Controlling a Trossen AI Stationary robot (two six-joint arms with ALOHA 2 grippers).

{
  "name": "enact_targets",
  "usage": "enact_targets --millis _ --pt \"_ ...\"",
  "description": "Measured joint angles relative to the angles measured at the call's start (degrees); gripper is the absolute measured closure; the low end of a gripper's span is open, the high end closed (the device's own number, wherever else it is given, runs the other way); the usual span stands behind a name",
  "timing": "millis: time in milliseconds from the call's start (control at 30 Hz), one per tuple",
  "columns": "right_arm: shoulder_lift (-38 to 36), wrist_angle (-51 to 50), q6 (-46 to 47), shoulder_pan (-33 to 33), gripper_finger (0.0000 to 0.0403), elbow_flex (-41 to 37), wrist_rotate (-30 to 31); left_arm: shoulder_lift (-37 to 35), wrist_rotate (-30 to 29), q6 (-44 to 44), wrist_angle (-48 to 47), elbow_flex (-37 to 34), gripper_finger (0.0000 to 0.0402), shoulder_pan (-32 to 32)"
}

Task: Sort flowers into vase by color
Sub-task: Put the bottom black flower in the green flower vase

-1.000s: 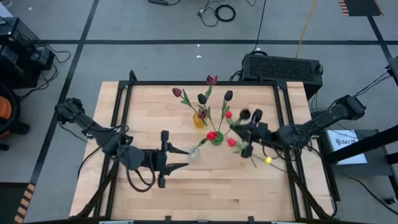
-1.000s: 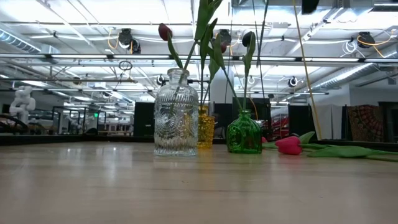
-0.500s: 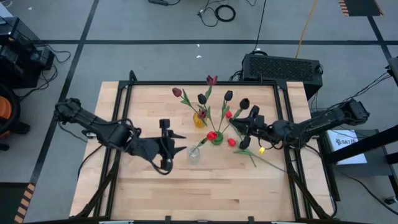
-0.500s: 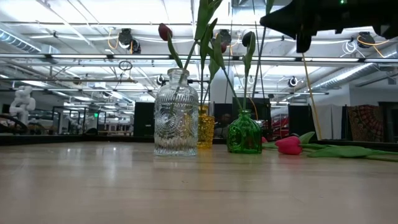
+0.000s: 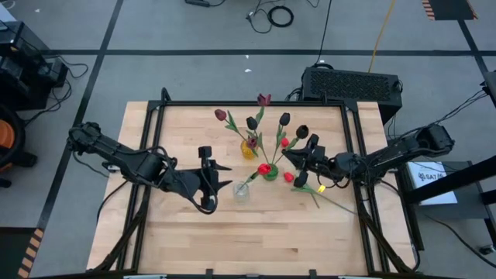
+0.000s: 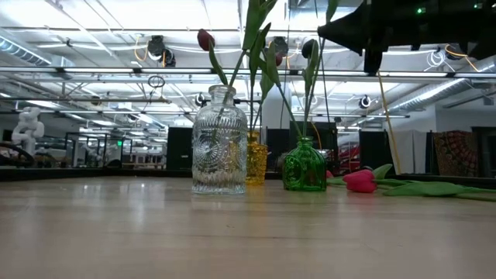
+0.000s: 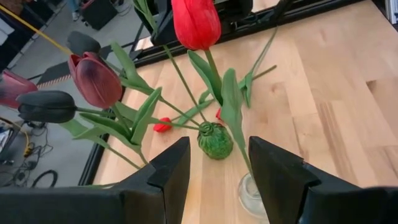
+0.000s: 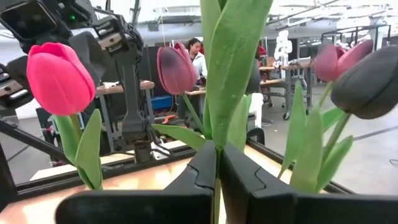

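Three small vases stand mid-table: a clear one (image 5: pixel 241 191), an amber one (image 5: pixel 249 147) with maroon tulips, and a green one (image 5: pixel 269 170) with near-black tulips. A red tulip (image 7: pixel 196 22) stands in the clear vase. My left gripper (image 5: pixel 219 183) is open, just left of the clear vase and touching nothing. My right gripper (image 5: pixel 293 157) hovers right of the green vase, shut on a near-black tulip (image 5: pixel 302 132). Another red tulip (image 6: pixel 359 180) lies flat on the table. My right gripper pinches the tulip's green stem (image 8: pixel 216 163) between its two fingers. The fingers come about level from the table's right and lie across the stem. The stem rises upright out of the hold with a leaf (image 8: pixel 233 56) beside it. The flower is lifted clear of the table.
A black metal rail (image 5: pixel 155 155) frames the tabletop. A black box (image 5: pixel 353 84) sits beyond the far right corner. The lying tulip's stem (image 5: pixel 333 201) runs toward the right rail. Bare wood (image 5: pixel 256 240) stretches along the near edge. A person shows far off in the room.
My right gripper has come down and toward the table's left, closer to the green vase, carrying the near-black tulip; it has dropped into the top of the low view. My left gripper has swung toward the far edge and tipped downward, staying open beside the clear vase.
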Motion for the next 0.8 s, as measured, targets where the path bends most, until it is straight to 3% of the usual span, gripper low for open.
enact_targets --millis 800 --pt "3.48 -0.32 1.21 -1.49 0.0401 0.00 0.08 0.00 0.02 -0.75 -0.56 0.00 0.0231 0.00"
